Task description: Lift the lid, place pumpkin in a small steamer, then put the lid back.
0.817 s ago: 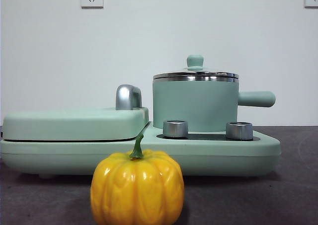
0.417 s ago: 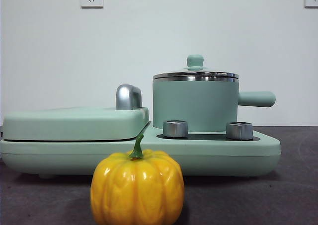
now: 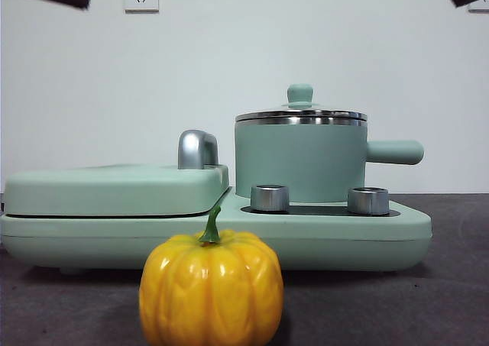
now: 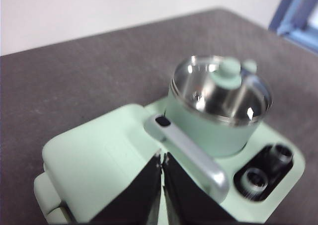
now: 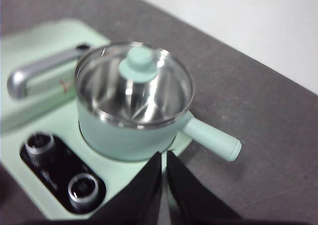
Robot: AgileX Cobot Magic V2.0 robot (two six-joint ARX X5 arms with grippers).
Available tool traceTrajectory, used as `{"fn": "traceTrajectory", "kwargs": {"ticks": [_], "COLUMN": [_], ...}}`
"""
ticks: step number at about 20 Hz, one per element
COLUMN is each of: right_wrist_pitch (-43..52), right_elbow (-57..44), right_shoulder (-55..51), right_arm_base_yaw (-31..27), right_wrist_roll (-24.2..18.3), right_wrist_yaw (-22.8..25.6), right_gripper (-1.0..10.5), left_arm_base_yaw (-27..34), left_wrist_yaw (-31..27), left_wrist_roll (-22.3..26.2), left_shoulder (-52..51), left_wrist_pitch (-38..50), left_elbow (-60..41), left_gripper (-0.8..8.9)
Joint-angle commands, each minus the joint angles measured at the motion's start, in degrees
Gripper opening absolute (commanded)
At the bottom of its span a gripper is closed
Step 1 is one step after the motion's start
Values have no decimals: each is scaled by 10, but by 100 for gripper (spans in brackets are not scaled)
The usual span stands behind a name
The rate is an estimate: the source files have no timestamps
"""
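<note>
The lid (image 3: 300,114) sits on the small steamer (image 3: 299,163); the pumpkin (image 3: 211,287) waits on the counter (image 3: 451,285) before it. Above, the left gripper (image 4: 162,158) and right gripper (image 5: 163,156) hover, jaws nearly together. Lifting the lid likely comes first.

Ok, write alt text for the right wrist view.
Seen from above, the small steamer sits on a mint-green base unit with the glass lid on, its side handle pointing out over the dark table. The right gripper hovers above the pot's near side, jaws nearly together and empty.
</note>
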Motion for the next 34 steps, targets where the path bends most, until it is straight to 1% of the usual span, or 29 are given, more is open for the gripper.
{"fn": "traceTrajectory", "kwargs": {"ticks": [1, 3, 5, 7, 9, 13, 14, 16, 18, 20, 21, 23, 27, 31, 34], "right_wrist_pitch": [-5, -10, -11, -10, -7, -2, 2, 14, 35, 56, 67, 85, 104, 106, 106], "right_elbow": [10, 10, 10, 10, 10, 10, 10, 10, 10, 10, 10, 10, 10, 10, 10], "right_shoulder": [10, 16, 21, 23, 26, 26, 26, 26, 26, 25, 24, 21, 13, 4, 0], "right_arm_base_yaw": [24, 38, 46, 49, 50, 50, 50, 50, 50, 49, 49, 48, 48, 48, 48], "right_wrist_roll": [-88, -121, -137, -137, -137, -123, -108, -61, 8, 57, 79, 112, 143, 155, 171], "right_wrist_yaw": [23, 37, 41, 40, 40, 40, 40, 40, 33, 14, 5, 3, 3, 3, 4], "right_gripper": [14, 33, 129, 239, 321, 335, 334, 334, 333, 332, 330, 328, 328, 328, 328], "left_arm_base_yaw": [-13, -22, -28, -32, -33, -37, -38, -41, -47, -55, -60, -71, -96, -120, -137], "left_wrist_yaw": [5, 5, 5, 5, 5, 5, 5, 5, 5, 5, 5, 5, 1, -17, -25], "left_wrist_roll": [91, 115, 120, 120, 120, 120, 120, 120, 120, 116, 115, 111, 79, 63, 34], "left_shoulder": [17, 24, 28, 28, 28, 28, 28, 30, 33, 39, 44, 55, 91, 136, 177], "left_wrist_pitch": [6, 7, 9, 11, 14, 25, 30, 43, 57, 73, 82, 97, 146, 215, 274], "left_elbow": [10, 10, 10, 10, 10, 10, 10, 10, 10, 10, 10, 10, 11, 11, 14], "left_gripper": [11, 45, 140, 199, 226, 222, 222, 222, 222, 223, 223, 223, 223, 223, 223]}}
